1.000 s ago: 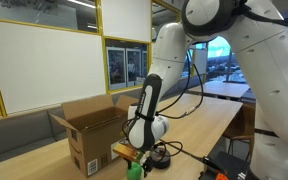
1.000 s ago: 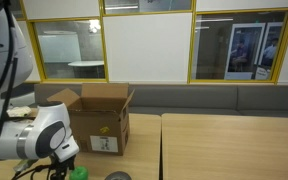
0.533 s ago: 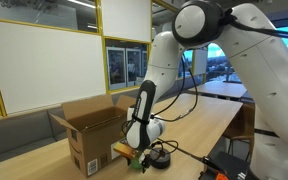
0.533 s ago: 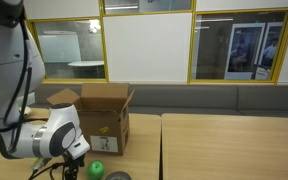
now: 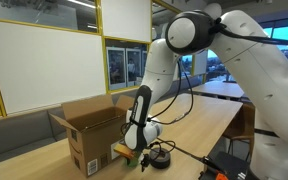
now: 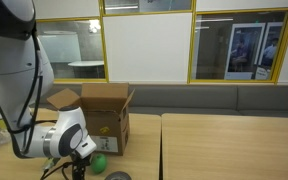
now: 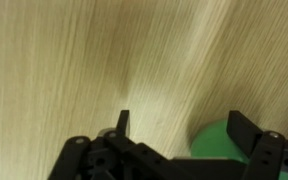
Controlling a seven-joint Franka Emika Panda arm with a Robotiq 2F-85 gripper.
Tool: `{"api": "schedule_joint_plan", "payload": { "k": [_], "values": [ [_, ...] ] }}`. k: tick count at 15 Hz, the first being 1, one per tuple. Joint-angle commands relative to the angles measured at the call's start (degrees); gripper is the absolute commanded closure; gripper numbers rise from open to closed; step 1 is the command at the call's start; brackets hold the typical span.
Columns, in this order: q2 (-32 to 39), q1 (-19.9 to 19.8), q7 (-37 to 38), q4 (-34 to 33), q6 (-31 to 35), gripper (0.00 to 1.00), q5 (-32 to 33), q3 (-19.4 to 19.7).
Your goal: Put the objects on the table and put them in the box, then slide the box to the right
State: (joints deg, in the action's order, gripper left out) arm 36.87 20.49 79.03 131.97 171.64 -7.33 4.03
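- The gripper has its jaws wide apart and grips nothing; in the wrist view the left dark finger stands over bare wood, the right one over the green ball.
- The ball (bright green, only its upper part visible) sits at about 4 o'clock in the wrist view. It is close to the inner side of the finger there and partly hidden by the gripper body. Whether it touches that finger cannot be told.
- In an exterior view the ball rests on the table, at about 6 o'clock from the box and just beside the gripper.
- The ring lies flat on the table at about 4 o'clock from the ball, near it. The bottom edge of the picture cuts it off, so contact cannot be judged.
- In an exterior view the ring shows as a dark flat loop at about 3 o'clock from the gripper, on the wood.
- The box stands upright on the table with its top flaps open (brown cardboard, with a white label on the side in both exterior views). Its inside cannot be seen.
- Neither the ball nor the ring is in the box; both are on the tabletop outside it.
- The arm bends down from above, its wrist low beside the box at about 3 o'clock from it, with the gripper pointing down at the table.
- Behind the table are windows with yellow frames.
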Motion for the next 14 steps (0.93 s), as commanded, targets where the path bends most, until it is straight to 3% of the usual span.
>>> {"api": "schedule_joint_plan", "payload": {
  "k": [1, 14],
  "values": [
    [2.03, -0.94, -3.43, -3.07, 0.64, 0.0, -0.6, 0.64],
    [6.01, -5.69, -11.79, -9.96, 0.94, 0.0, -1.83, 0.61]
  ]
}}
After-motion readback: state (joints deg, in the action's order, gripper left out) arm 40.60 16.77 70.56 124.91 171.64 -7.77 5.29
